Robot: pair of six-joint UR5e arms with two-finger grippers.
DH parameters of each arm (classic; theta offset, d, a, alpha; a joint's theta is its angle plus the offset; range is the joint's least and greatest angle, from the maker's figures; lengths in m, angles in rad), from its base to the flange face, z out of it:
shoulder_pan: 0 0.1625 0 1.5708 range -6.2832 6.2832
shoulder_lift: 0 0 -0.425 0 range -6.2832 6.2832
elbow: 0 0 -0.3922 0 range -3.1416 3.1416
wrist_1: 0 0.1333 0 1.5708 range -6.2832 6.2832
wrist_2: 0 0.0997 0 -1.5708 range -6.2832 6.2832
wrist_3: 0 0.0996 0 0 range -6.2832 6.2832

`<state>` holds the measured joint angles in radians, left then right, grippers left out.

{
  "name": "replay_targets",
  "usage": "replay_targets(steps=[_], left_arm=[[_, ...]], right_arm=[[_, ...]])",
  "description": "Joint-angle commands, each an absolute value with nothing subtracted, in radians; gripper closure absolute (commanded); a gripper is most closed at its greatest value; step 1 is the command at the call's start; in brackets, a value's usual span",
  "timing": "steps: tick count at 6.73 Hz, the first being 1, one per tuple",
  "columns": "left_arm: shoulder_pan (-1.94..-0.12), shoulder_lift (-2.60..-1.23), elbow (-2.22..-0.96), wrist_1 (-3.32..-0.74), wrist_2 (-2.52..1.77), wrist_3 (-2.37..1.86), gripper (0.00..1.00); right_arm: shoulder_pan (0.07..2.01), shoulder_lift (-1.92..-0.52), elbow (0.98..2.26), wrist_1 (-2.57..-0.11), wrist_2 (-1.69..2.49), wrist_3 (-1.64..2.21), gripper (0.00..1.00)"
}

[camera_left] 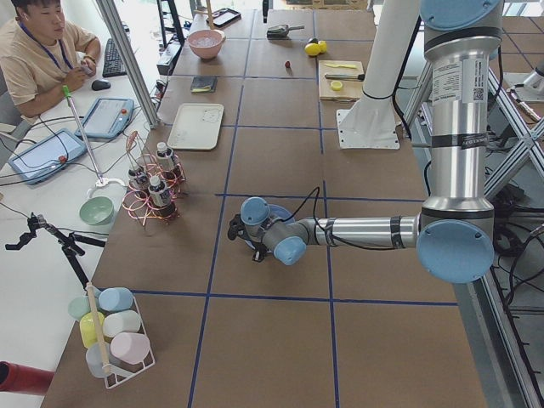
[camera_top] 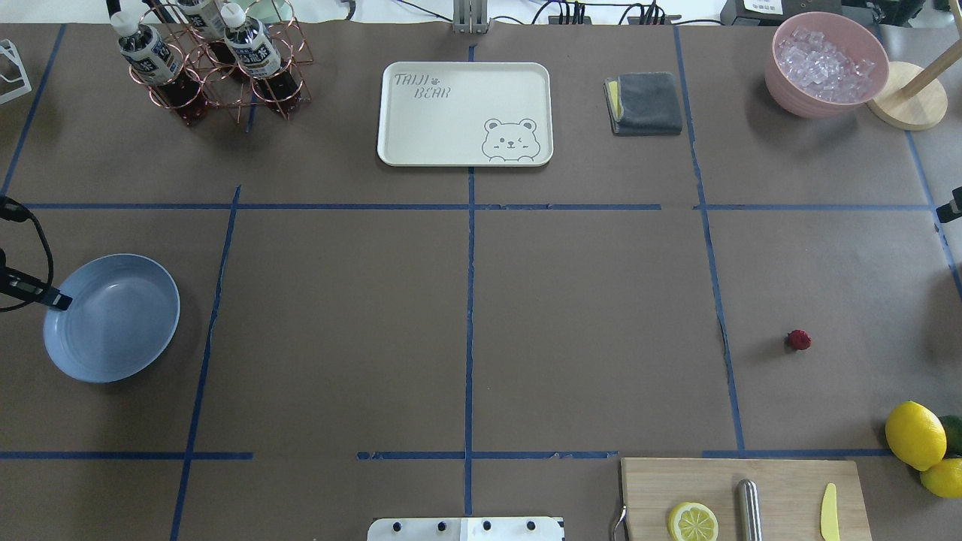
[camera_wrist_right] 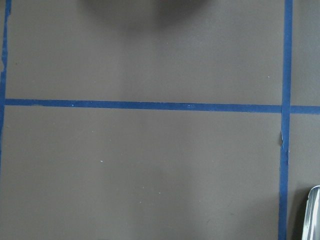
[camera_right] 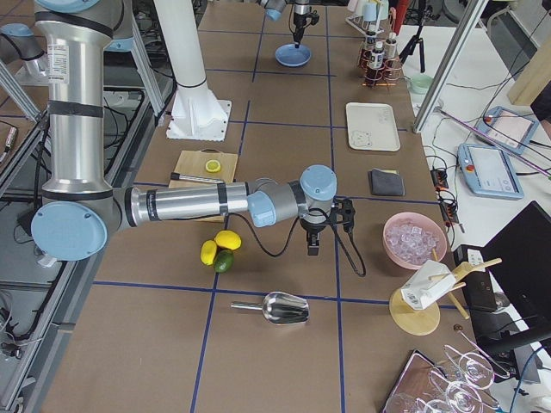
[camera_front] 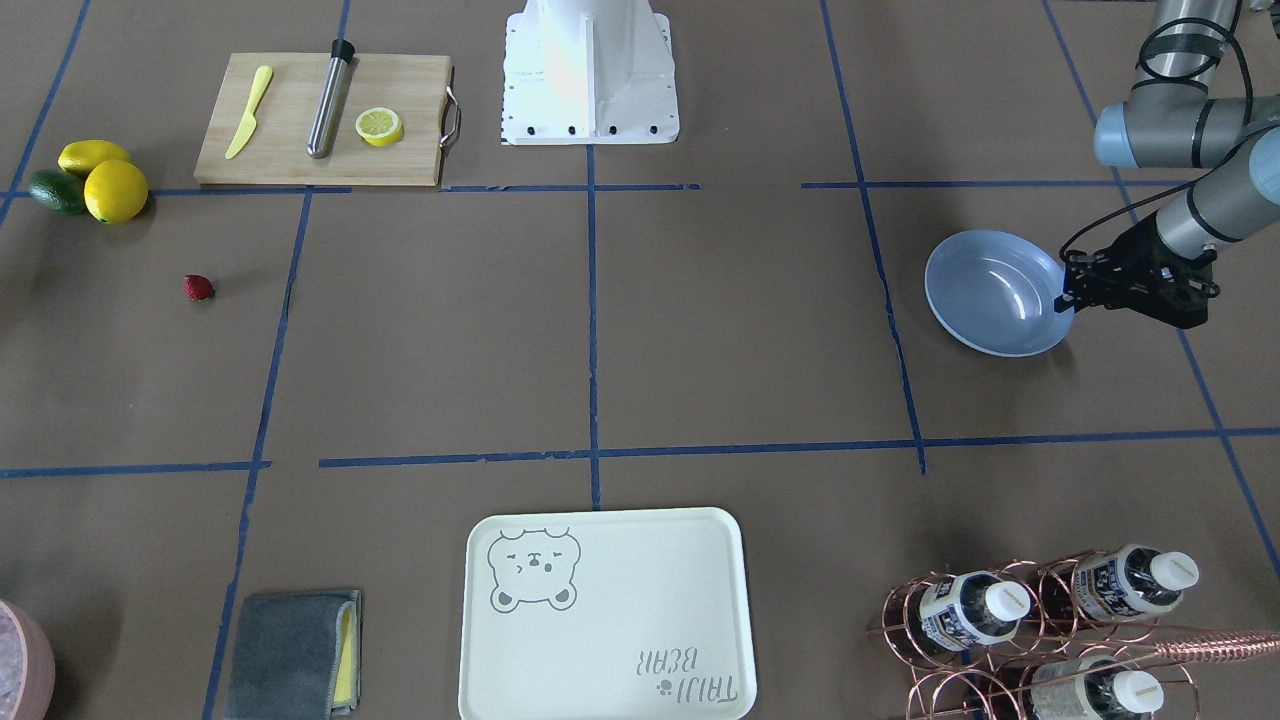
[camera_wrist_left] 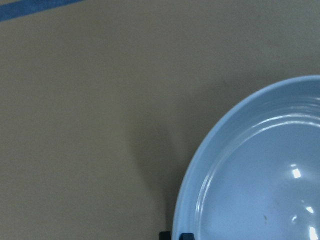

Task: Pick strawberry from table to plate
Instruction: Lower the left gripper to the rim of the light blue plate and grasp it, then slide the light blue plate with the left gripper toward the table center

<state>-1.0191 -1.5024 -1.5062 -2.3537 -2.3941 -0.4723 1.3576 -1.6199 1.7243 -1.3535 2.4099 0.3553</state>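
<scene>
Front view: the left claw (camera_front: 1066,296) is seen pinched narrow on the rim of the plate (camera_front: 990,300); the strawberry (camera_front: 198,288) is found on the table (camera_front: 700,350), far across from it. Left wrist view: its fingertips (camera_wrist_left: 186,235) are shown close together at that rim. Right side view: the right claw (camera_right: 312,245) is held over the table; it is wide open.

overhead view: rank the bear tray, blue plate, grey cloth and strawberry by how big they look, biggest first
1. bear tray
2. blue plate, somewhat smaller than the tray
3. grey cloth
4. strawberry, by far the smallest

The tray and cloth lie farther from this camera, so the view slightly understates them.
</scene>
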Motion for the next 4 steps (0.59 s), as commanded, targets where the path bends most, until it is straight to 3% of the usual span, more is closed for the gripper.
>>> replay_targets(steps=[1, 4], left_arm=[[-1.023, -1.497, -1.578, -2.379, -2.509, -0.512, 1.0], [-1.019, -1.579, -1.699, -2.382, -2.537, -0.805, 1.0]], right_arm=[[1.358, -1.62, 1.726, -1.353, 2.413, 0.356, 0.0], [1.358, -1.62, 1.733, -1.353, 2.419, 0.357, 0.0]])
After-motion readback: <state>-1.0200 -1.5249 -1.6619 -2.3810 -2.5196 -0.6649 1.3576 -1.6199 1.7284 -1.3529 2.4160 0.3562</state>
